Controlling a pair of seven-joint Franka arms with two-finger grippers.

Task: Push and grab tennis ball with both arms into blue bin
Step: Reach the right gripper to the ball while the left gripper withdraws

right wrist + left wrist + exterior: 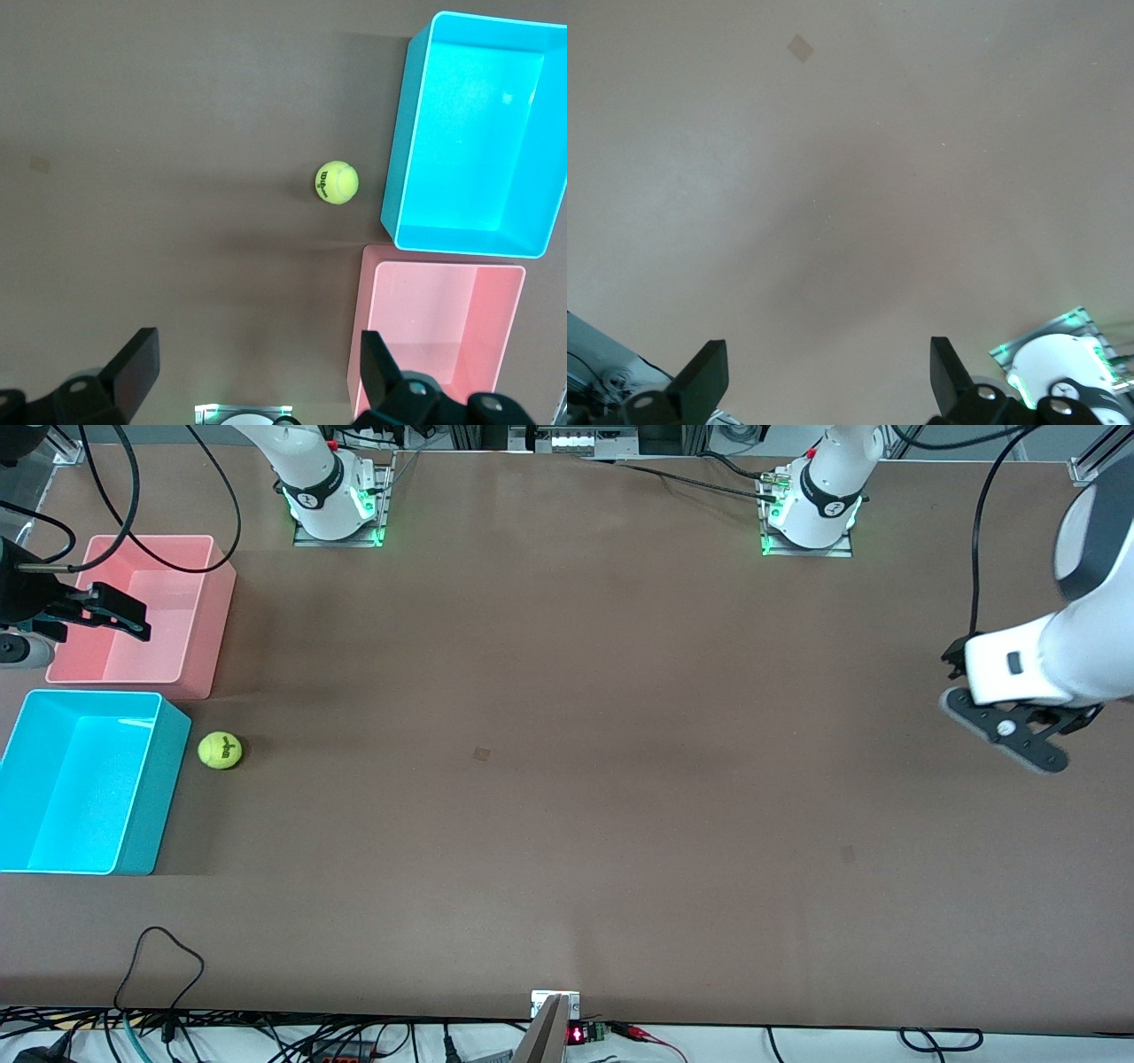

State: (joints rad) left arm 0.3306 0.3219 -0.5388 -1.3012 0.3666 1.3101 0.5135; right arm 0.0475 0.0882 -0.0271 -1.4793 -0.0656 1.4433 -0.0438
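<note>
Robotics lab: bolted arm bases [338,491], brown table [567,779], cables [266,1036].

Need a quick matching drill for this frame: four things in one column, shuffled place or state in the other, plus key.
1. tennis ball
2. blue bin
3. pink bin
4. left gripper

A. open, over bare table
B. under the right gripper
C. empty, nearest the front camera
D. on the table beside the blue bin

Pairs: 1-D, 2-C, 3-B, 4-A
</note>
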